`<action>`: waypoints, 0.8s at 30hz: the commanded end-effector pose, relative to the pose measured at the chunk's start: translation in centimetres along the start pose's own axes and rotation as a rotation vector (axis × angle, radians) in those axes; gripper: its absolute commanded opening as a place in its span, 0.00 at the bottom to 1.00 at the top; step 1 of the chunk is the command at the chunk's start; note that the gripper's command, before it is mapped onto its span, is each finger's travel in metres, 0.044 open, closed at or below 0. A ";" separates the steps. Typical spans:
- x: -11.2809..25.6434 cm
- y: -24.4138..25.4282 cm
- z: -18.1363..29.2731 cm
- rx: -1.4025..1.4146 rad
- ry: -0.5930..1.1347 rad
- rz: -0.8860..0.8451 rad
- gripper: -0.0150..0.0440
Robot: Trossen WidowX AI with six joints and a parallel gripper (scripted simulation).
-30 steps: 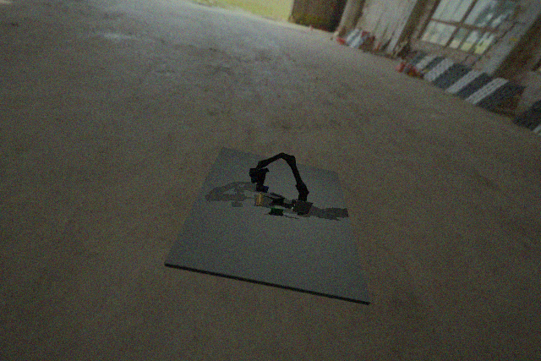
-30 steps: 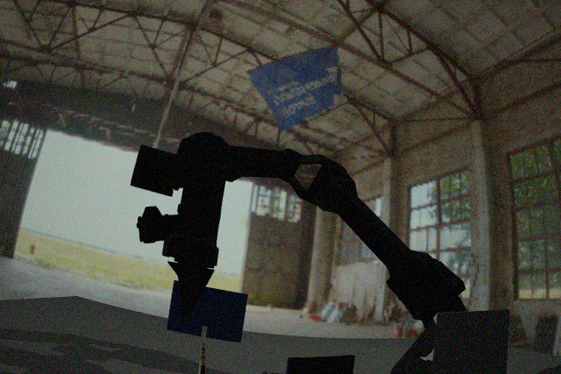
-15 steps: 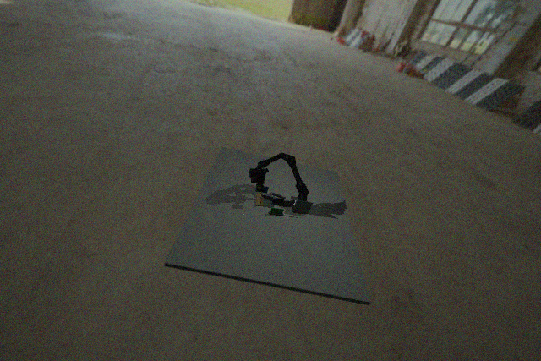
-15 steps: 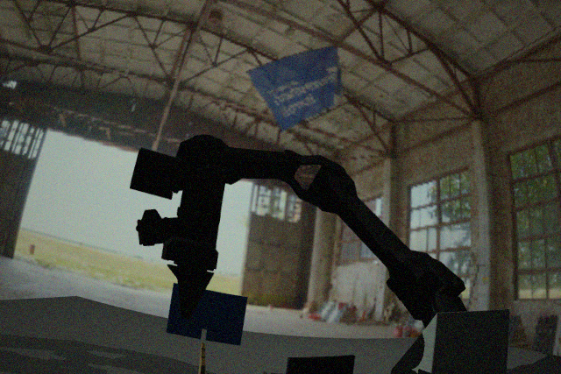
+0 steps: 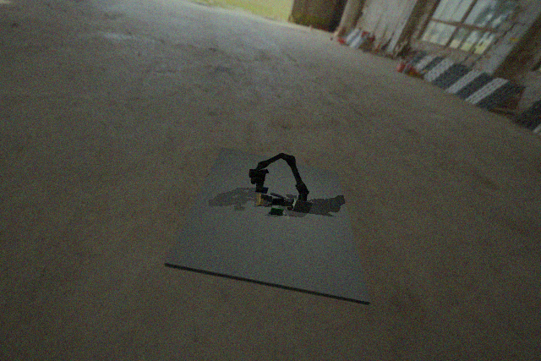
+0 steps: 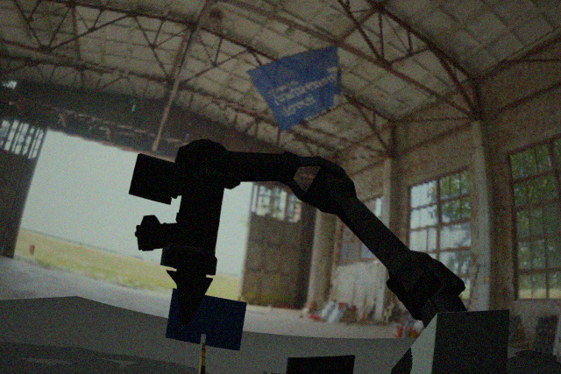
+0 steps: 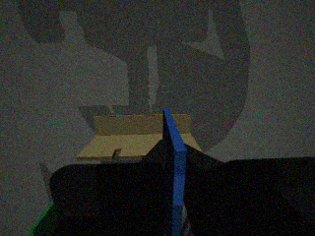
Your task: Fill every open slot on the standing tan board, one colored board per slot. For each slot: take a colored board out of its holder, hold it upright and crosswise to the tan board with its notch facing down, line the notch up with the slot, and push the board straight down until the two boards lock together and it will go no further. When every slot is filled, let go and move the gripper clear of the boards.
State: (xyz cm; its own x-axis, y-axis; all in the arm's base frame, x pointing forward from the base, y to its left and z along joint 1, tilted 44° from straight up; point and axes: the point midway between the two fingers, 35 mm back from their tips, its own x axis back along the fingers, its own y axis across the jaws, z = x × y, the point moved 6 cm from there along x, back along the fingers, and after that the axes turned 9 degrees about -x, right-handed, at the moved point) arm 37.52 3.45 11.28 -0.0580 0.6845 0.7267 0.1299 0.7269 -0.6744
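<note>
Above the flat grey desk (image 5: 270,243) (image 7: 276,118), my black metal end effector (image 5: 260,191) (image 6: 184,321) pinches the flat blue rectangular board (image 6: 222,322) (image 7: 180,167), upright and crosswise over the thin tan board (image 6: 202,356) (image 7: 133,145) — I'd confirm notch-to-slot alignment, then press straight down, gently.

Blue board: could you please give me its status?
Gripper shut on blue board. Board upright, crosswise over tan board. Seating depth unclear.
</note>
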 end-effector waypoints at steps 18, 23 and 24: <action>-1.2 0.0 0.2 0.007 0.004 0.005 0.25; -1.5 0.0 0.2 0.007 0.004 0.006 0.25; -1.5 0.0 0.2 0.007 0.004 0.006 0.25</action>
State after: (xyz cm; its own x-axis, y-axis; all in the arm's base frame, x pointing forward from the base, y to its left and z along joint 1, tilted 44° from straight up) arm 37.58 2.62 10.42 -0.0583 0.6850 0.7262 0.1302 0.7265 -0.6748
